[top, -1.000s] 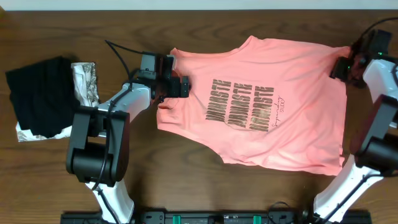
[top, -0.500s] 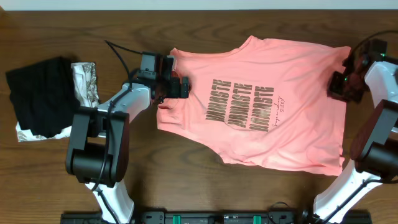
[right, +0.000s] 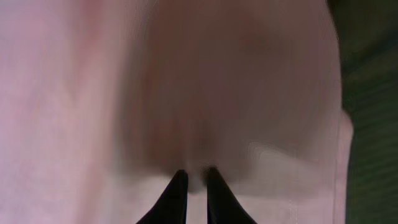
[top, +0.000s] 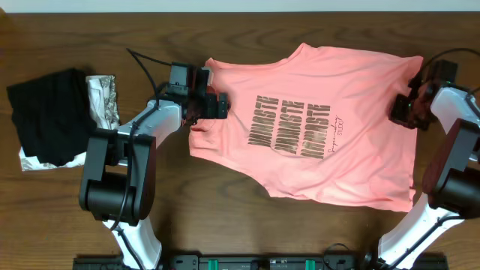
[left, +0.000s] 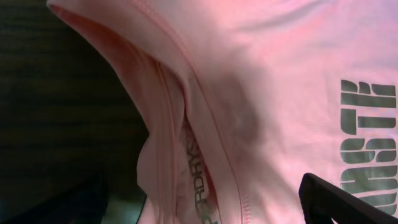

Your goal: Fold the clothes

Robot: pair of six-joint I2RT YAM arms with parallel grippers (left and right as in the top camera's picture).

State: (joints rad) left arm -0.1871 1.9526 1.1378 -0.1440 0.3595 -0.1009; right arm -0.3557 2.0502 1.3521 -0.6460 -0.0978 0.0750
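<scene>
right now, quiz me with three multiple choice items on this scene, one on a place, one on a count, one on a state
1. Relative to the T-shirt, the black folded garment lies: A apart from it, toward the left end of the table; B on top of it; C toward the right end.
2. Rows of lettering on the T-shirt's chest: A one; B three; C five.
3. The right gripper is: A wide open in the air; B holding the black garment; C shut over the T-shirt's edge.
Answers: 1 A, the overhead view shows bare wood between them; 2 B, three stacked rows show; 3 C, the right wrist view shows the fingertips shut over pink fabric.
</scene>
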